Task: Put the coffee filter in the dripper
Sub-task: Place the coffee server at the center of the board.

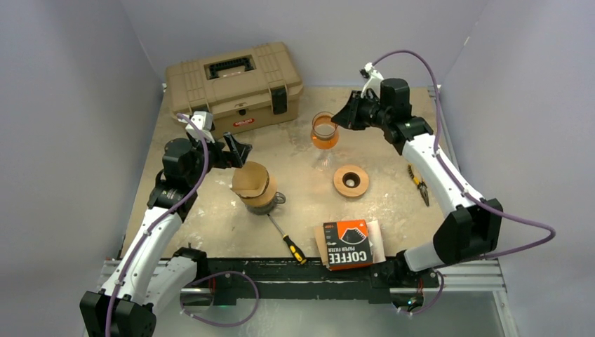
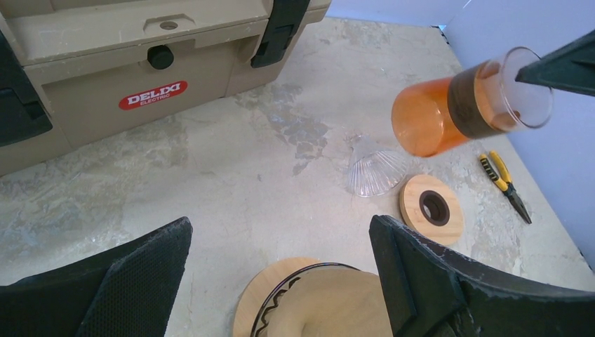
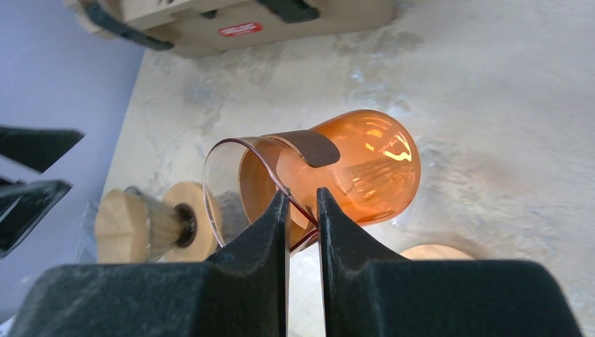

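Note:
A brown paper coffee filter (image 1: 250, 179) sits in the top of the dripper (image 1: 263, 199), which stands left of the table's middle. From the left wrist the filter (image 2: 344, 302) shows inside the dripper's wavy dark rim, over its wooden collar (image 2: 256, 302). My left gripper (image 1: 238, 151) hangs open just behind and above it, fingers (image 2: 140, 274) wide apart and empty. The right wrist view shows filter (image 3: 116, 225) and dripper (image 3: 163, 226) at far left. My right gripper (image 1: 339, 119) is shut on the rim of an orange glass carafe (image 1: 324, 131), held tilted above the table (image 3: 365, 161).
A tan toolbox (image 1: 235, 81) stands at the back left. A clear ribbed glass cone (image 2: 375, 168) lies under the carafe, next to a wooden ring (image 1: 351, 180). Pliers (image 1: 419, 184) lie at the right, a screwdriver (image 1: 288, 241) and a coffee filter packet (image 1: 349, 243) near the front.

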You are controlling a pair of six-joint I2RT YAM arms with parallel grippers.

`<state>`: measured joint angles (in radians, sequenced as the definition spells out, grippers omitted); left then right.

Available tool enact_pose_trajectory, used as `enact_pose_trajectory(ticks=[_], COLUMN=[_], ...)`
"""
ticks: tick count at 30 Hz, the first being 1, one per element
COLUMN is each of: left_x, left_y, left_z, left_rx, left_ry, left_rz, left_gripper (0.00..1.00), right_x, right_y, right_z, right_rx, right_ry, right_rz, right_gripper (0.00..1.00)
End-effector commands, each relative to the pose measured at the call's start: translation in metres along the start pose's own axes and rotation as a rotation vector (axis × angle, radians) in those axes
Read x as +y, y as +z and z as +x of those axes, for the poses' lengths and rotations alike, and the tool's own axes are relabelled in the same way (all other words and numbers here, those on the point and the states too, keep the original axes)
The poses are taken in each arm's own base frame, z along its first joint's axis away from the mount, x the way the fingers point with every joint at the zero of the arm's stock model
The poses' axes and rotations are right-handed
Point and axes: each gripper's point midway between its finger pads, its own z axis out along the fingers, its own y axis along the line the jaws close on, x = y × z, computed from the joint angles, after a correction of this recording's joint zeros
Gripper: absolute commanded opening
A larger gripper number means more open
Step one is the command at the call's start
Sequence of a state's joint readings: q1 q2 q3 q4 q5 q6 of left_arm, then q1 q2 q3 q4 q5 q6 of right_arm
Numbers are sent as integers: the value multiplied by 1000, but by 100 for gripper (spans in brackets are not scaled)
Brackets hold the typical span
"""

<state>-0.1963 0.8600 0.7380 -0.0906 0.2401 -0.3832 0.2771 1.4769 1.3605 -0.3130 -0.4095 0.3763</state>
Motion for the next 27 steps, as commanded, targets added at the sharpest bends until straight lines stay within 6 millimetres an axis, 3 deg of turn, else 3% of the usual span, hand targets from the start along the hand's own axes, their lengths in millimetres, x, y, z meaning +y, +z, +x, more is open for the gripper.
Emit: enact_pose_trajectory(ticks=[1, 4, 12, 27], left_x=[-4, -5, -5, -4], left_y=[-1, -1, -2, -2], left_z=[-10, -10, -10, -10], left_rx=[-41, -42, -43, -42], left_ry=[-4, -4, -5, -6], left_rz=[26, 28, 29, 25], left_gripper=[98, 98, 98, 98], right_x=[51, 55, 38, 18], right_y=[-24, -21, -7, 20], right_z=[1, 25, 83, 130], right_rx=[-18, 37, 138, 253], right_ry=[-47, -41, 8, 29], right_rz=[-150, -158, -146, -137], right_gripper=[0, 0, 0, 0])
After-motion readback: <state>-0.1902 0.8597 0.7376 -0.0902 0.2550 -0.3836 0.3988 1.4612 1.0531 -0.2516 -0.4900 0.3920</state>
